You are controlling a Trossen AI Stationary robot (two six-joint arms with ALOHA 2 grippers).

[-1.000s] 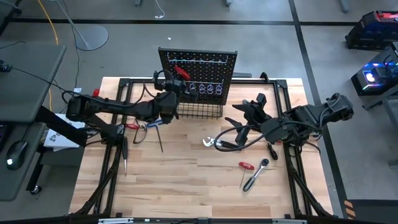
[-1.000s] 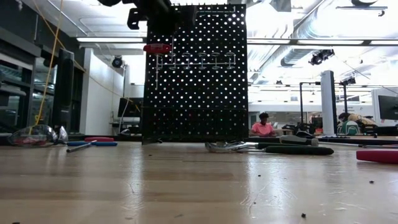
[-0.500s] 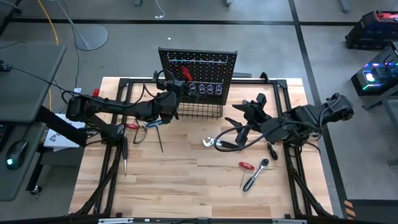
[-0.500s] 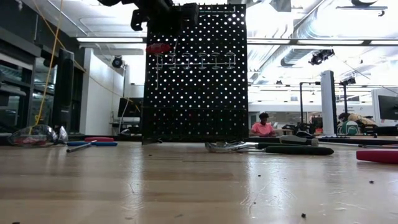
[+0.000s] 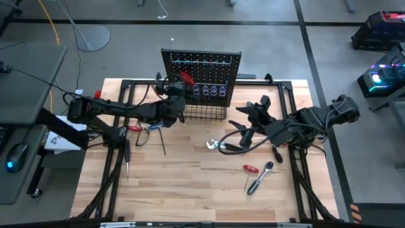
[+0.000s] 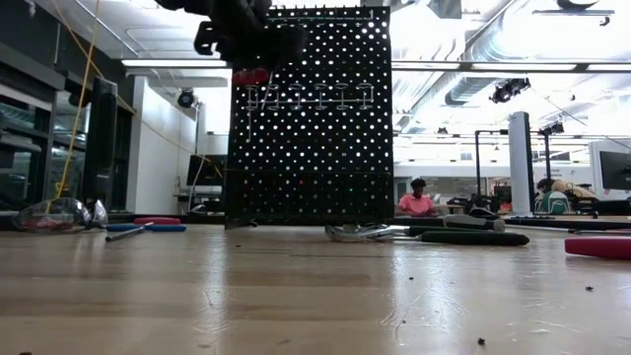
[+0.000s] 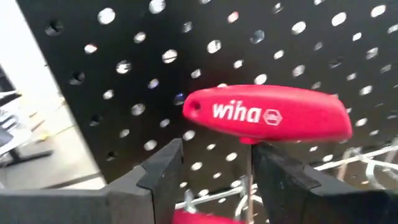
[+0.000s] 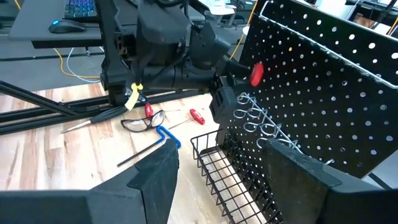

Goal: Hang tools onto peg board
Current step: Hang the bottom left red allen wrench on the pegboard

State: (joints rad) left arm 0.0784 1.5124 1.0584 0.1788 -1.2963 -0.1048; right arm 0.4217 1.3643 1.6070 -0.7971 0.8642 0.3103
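The black peg board (image 5: pixel 202 69) stands upright at the table's far edge, with a wire basket (image 5: pixel 204 113) at its foot. A red T-handled tool (image 7: pixel 267 115) hangs on the board's upper left part (image 6: pixel 250 76), its thin shaft (image 7: pixel 250 168) pointing down toward the silver hooks (image 7: pixel 202 198). My left gripper (image 7: pixel 217 158) is open just in front of it (image 5: pixel 179 87), one finger on either side of the shaft and clear of it. My right gripper (image 5: pixel 248 117) waits open above the table's right half, with nothing between its fingers (image 8: pixel 227 168).
A silver adjustable wrench with a black handle (image 5: pixel 221 144), a chrome ratchet (image 5: pixel 261 179) and a small red screwdriver (image 5: pixel 251 169) lie at right centre. A blue T-key (image 5: pixel 158 126), safety glasses (image 8: pixel 142 123), a red tool (image 5: pixel 134 128) and a long black screwdriver (image 5: pixel 126 158) lie at left.
My left gripper has opened and let go of the red T-handled tool, then sunk slightly in front of the board. The tool stays hanging on the peg board where it was.
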